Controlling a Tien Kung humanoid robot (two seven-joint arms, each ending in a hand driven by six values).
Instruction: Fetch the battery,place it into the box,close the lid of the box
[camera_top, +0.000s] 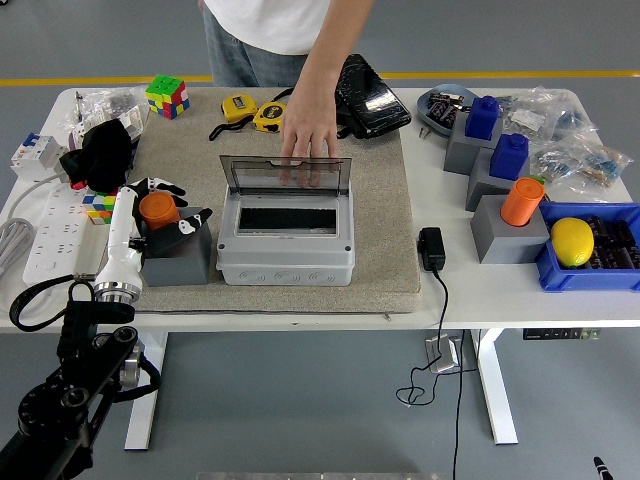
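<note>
Orange and cylindrical, the battery stands upright in its grey square holder block, just left of the grey plastic junction box, which I take as my landmark. Only the head view is given, so everything comes from it. My left hand, white at the wrist with black fingers, reaches in left of the box, with its fingers curled around the battery from both sides; I judge I am grasping it, though it sits in the holder and is not yet lifted. I hold it from the side so that I can draw it straight up out of its socket.

Behind the box, the transparent hinged lid stands raised, and a person's hand reaches down behind it, apparently to keep the opening clear for me. The box sits on a beige felt mat, which probably stops it sliding. The box's dark slot is empty.

Well to the right of the box, another orange cylinder stands on a grey block. My right arm is not visible.
</note>
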